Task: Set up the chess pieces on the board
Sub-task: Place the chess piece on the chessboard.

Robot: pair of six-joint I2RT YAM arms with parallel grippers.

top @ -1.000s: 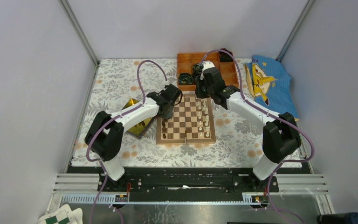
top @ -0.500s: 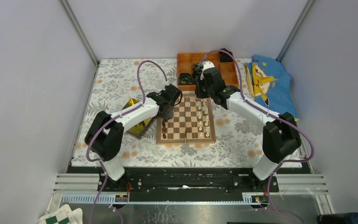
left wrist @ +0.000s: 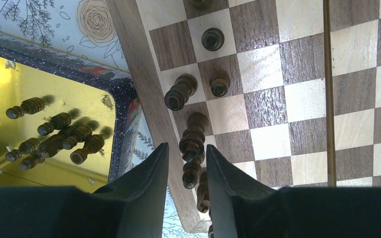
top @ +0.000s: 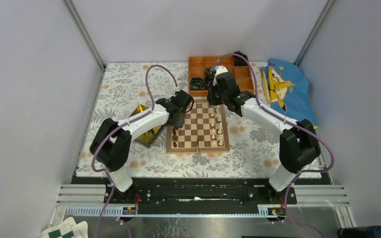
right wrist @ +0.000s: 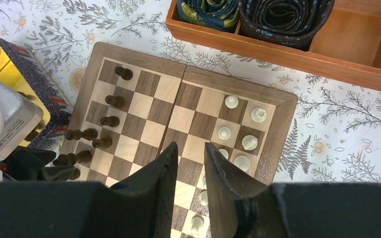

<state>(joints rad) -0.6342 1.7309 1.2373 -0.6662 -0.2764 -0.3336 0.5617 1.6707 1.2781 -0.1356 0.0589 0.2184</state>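
The chessboard [top: 197,130] lies mid-table. Dark pieces [top: 174,135] stand along its left edge and cream pieces [top: 219,129] along its right side. My left gripper [top: 177,119] hangs over the board's far left edge. In the left wrist view it [left wrist: 184,151] is open, its fingers straddling a dark piece [left wrist: 192,141] without closing on it. More dark pieces [left wrist: 54,141] lie in the gold tray [left wrist: 54,89]. My right gripper [top: 213,99] hovers above the board's far edge. In the right wrist view it [right wrist: 190,148] is narrowly open and empty, with cream pieces [right wrist: 249,142] below.
The gold tray [top: 140,110] lies against the board's left side, under my left arm. An orange compartmented box [top: 201,67] with black coiled rolls [right wrist: 283,15] stands just behind the board. A blue printed cloth [top: 283,89] lies at the back right.
Both arms have barely moved. My left gripper has stayed in place, and my right wrist too.
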